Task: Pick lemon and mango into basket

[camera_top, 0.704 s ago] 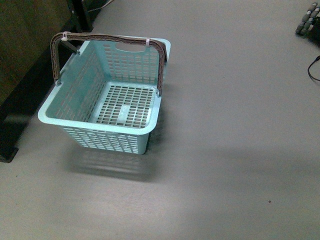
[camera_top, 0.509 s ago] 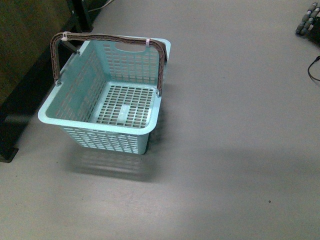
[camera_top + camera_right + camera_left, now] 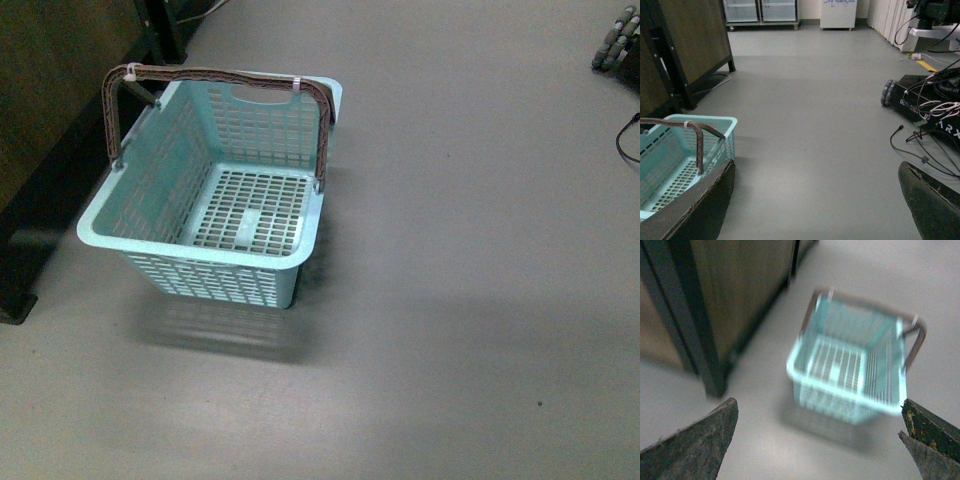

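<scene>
The pale blue-green basket (image 3: 135, 236) stands on the grey floor at the left of the front view, its brownish handle (image 3: 215, 76) upright and nothing inside. My left gripper (image 3: 820, 440) is open, high above the floor, with the blurred basket (image 3: 799, 366) seen past its fingers. My right gripper (image 3: 815, 205) is open over bare floor, and the basket (image 3: 715, 123) lies beside one finger. The lemon and the mango are out of view. Neither arm shows in the front view.
A dark wooden cabinet with black legs (image 3: 40, 120) stands close to the basket's left. A wheeled black robot base (image 3: 920, 100) with loose cables (image 3: 910, 145) sits off to the right. Grey floor (image 3: 470, 260) stretches right of the basket.
</scene>
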You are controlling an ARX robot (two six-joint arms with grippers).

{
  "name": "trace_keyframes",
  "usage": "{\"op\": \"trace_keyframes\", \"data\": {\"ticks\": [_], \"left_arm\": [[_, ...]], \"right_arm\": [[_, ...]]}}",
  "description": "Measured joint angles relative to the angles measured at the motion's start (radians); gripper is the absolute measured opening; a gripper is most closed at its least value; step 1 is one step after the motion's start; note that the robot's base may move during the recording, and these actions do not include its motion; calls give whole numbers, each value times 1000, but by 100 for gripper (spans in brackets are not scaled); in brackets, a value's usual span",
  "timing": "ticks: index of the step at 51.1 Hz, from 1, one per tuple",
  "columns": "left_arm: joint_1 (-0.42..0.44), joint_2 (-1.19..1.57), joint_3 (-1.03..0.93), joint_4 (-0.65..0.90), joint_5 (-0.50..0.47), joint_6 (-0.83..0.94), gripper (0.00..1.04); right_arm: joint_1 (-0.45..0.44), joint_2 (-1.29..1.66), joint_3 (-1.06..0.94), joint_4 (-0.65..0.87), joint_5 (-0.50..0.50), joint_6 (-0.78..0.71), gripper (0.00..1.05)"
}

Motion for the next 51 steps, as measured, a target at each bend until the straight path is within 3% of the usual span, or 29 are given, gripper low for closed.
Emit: {"op": "trace_keyframes", "data": {"ticks": [3, 6, 20, 27, 51], "left_arm": [[1, 141, 62, -103, 13, -137, 98], [8, 269, 92, -58, 38, -297, 98], [21, 993, 304, 517, 100, -623, 98], [-23, 1328, 485, 645, 70, -736, 98], [-171, 1980, 1088, 647, -45, -1063, 98]], "right_arm": [[0, 0, 0, 0, -1, 0, 96], [0, 0, 0, 0, 1, 0, 96], [0, 0, 0, 0, 0, 0, 96], [0, 0, 0, 0, 0, 0, 96], [0, 0, 0, 0, 0, 0, 96]]}}
